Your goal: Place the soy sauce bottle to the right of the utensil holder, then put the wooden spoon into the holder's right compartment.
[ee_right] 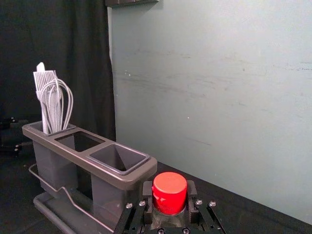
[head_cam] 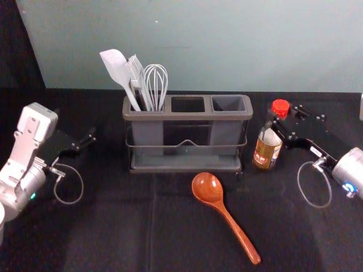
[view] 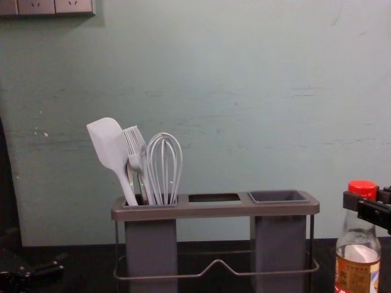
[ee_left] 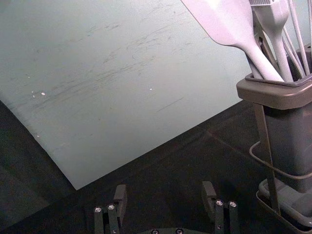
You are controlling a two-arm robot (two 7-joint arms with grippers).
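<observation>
Soy sauce bottle [head_cam: 266, 152] is mid-right in head view beside holder [head_cam: 187, 116], neck pinched by your right gripper [head_cam: 285, 117], left gripper [ee_left: 165, 194] idle mid-left; likely final placing, so check seating, then release.

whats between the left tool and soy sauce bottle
In the head view, the utensil holder stands between the left tool and the soy sauce bottle, its left compartment holding a spatula, basting brush and whisk.
</observation>
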